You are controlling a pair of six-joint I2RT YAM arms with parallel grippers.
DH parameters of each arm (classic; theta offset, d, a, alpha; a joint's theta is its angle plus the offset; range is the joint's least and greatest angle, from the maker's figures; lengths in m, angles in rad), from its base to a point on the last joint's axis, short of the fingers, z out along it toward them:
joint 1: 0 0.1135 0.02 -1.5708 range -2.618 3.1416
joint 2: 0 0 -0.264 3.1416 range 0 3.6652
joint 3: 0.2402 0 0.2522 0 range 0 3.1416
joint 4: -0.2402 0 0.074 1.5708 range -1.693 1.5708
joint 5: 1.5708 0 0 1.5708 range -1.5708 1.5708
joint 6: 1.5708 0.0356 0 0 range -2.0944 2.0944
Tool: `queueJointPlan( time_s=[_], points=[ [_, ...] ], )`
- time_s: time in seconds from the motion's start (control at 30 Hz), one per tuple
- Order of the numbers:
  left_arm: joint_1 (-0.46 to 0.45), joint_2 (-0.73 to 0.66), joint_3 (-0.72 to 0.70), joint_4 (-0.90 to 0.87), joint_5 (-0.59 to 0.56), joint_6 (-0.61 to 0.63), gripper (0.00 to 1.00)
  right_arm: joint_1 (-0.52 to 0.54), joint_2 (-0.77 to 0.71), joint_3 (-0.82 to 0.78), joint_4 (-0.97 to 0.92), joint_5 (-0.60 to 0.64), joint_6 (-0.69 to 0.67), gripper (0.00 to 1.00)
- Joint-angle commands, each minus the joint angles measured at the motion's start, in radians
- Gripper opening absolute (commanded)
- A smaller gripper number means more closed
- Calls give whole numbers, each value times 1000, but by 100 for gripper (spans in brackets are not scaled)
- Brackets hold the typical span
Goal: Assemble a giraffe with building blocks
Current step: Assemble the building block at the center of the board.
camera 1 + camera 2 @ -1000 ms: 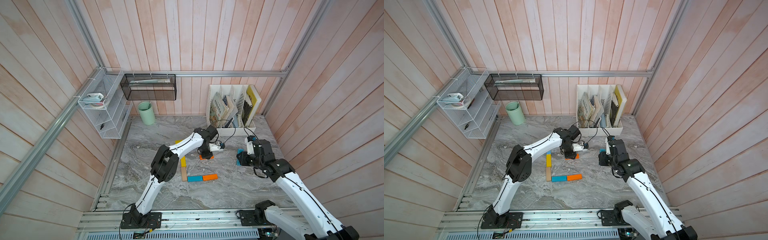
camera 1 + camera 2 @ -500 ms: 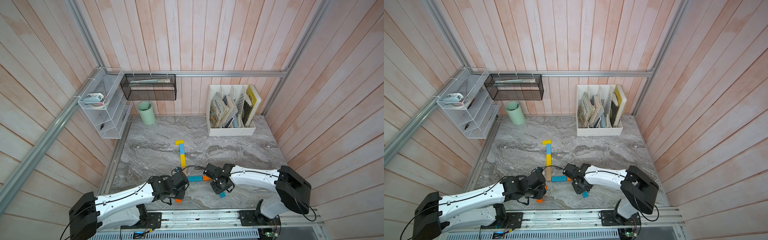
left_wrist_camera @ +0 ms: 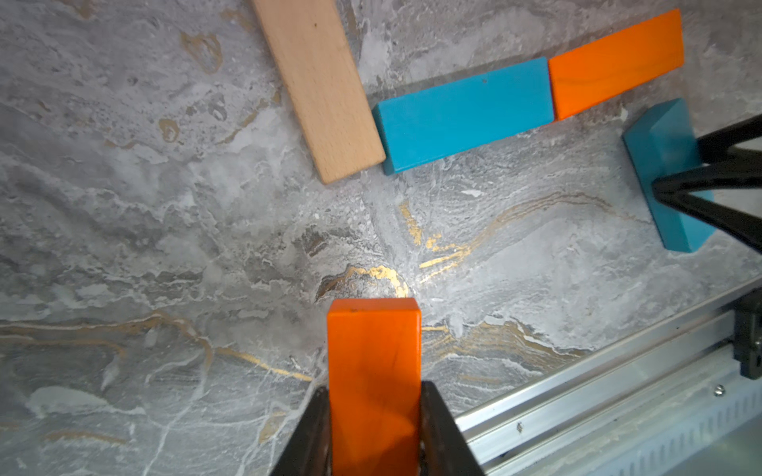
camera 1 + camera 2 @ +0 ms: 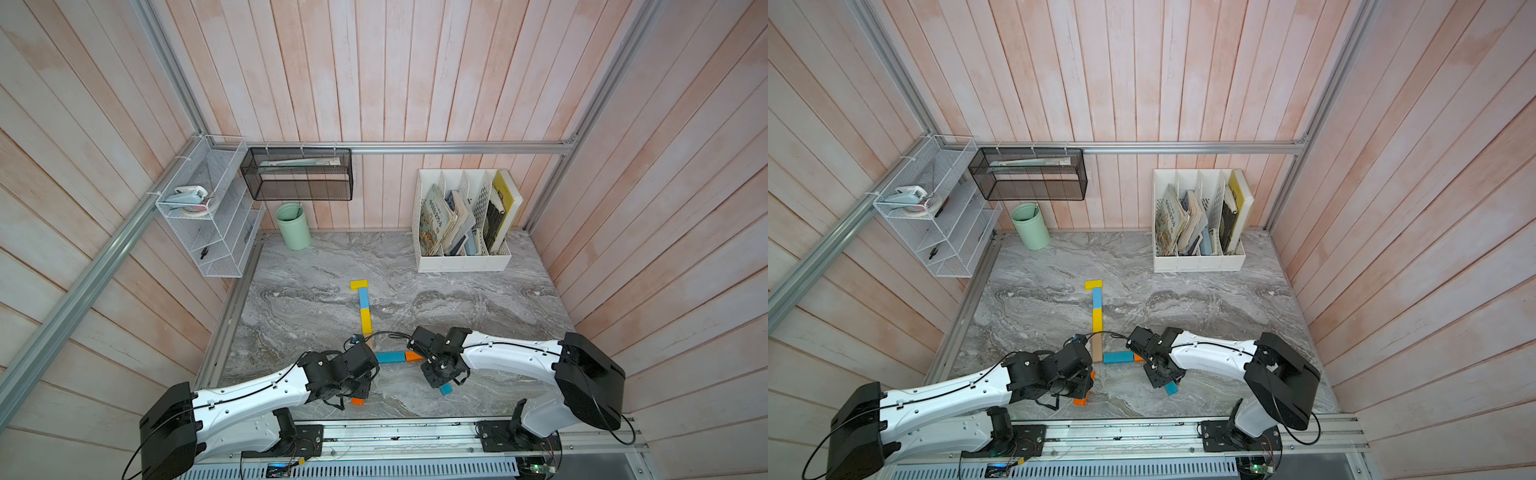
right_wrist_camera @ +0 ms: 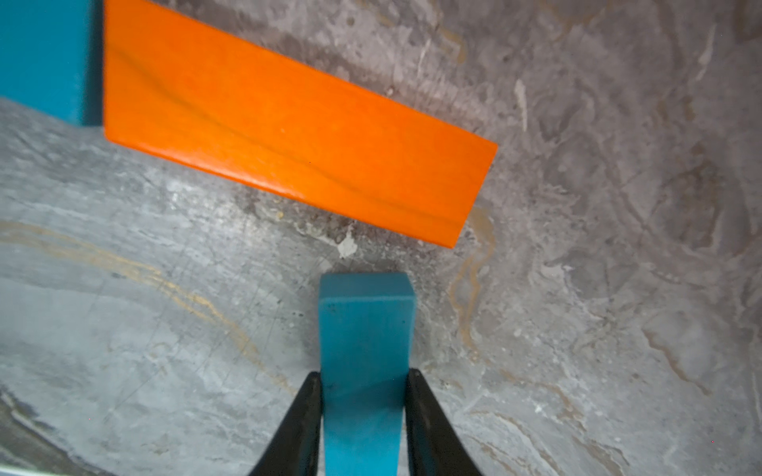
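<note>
The giraffe lies flat on the marble: yellow head [image 4: 358, 284], blue block [image 4: 363, 298], yellow block [image 4: 365, 321] and tan block [image 4: 1097, 348] in a line, then a teal block [image 4: 390, 356] and an orange block [image 4: 412, 355] at a right angle. My left gripper [image 3: 374, 395] is shut on a second orange block [image 3: 374, 350], near the table's front and below the tan end. My right gripper [image 5: 365, 379] is shut on a teal block [image 5: 366, 325], whose end sits just short of the orange back block [image 5: 288, 123].
A white file box of books [image 4: 461, 262] stands at the back right, a green cup [image 4: 293, 226] at the back left. A wire rack [image 4: 208, 224] and a black mesh basket [image 4: 297, 174] hang on the walls. An aluminium rail [image 4: 415, 432] borders the front.
A second ago both arms reached over the middle of the table holding an orange and a teal block. They now hold those blocks low near the front. Almost nothing has shifted over the last half second.
</note>
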Motion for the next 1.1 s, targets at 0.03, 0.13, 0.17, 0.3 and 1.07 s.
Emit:
queueJointPlan(
  time_s=[0.03,0.13,0.17,0.3,1.07],
  points=[
    [4,-43,-48,76,38,-63,0,7,35,-33,21,-17,19,0],
    [-3,-15,-67,66,66,-51,0,52,103,-49,27,-23,14,0],
    [-9,-4,-72,64,71,-50,0,73,118,-52,26,-14,20,0],
    [-25,23,-85,52,64,-67,0,116,173,-54,23,9,26,0],
    [-25,-80,-221,151,12,-222,0,114,453,4,128,125,37,7]
  ],
)
